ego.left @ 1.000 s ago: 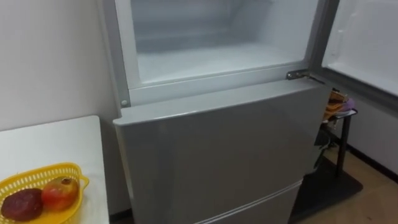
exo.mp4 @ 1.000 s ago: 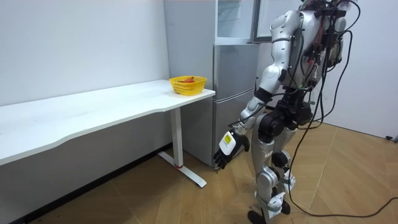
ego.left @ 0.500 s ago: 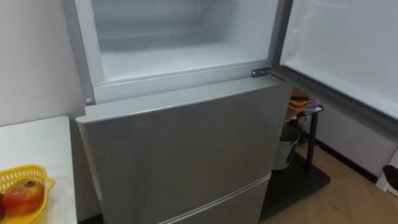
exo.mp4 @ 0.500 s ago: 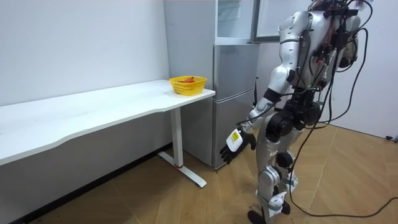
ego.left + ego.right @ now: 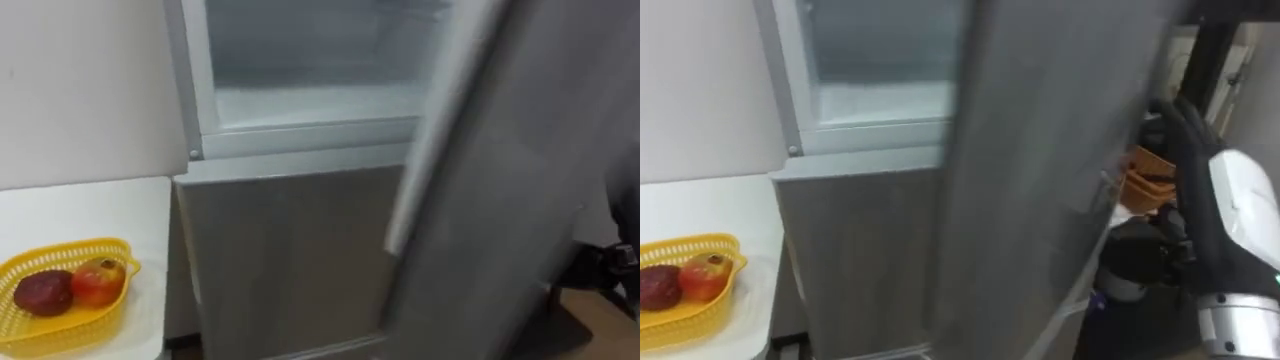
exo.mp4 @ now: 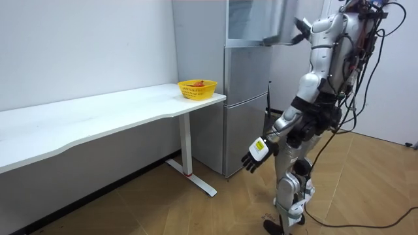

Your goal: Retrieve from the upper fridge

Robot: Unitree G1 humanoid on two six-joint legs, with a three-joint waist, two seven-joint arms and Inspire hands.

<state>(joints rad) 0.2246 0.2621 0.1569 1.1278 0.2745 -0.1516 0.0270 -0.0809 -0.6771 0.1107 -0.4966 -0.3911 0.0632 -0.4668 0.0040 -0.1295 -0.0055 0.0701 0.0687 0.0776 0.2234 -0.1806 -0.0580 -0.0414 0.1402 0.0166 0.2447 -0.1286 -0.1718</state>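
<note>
The fridge's upper compartment (image 5: pixel 310 70) has a white inside, and I see nothing in the part that shows. Its grey upper door (image 5: pixel 500 180) stands half swung across the opening and covers the right side. My right hand (image 5: pixel 1200 200) lies against the door's outer face with straight fingers, open. In the room view that right hand (image 6: pixel 299 27) is raised to the door (image 6: pixel 274 19), while my left hand (image 6: pixel 255 155) hangs low by my thigh, fingers spread and holding nothing. I stand in front of the fridge, a little to its right.
A yellow basket (image 5: pixel 70 248) holding two reddish fruits sits on the white table (image 5: pixel 90 210) left of the fridge. The lower fridge door (image 5: pixel 280 250) is closed. A dark rack with orange items (image 5: pixel 1145 175) stands on the fridge's right.
The upper door has swung from wide open to partly across the opening. My right arm has risen to the door. I have stayed in about the same spot.
</note>
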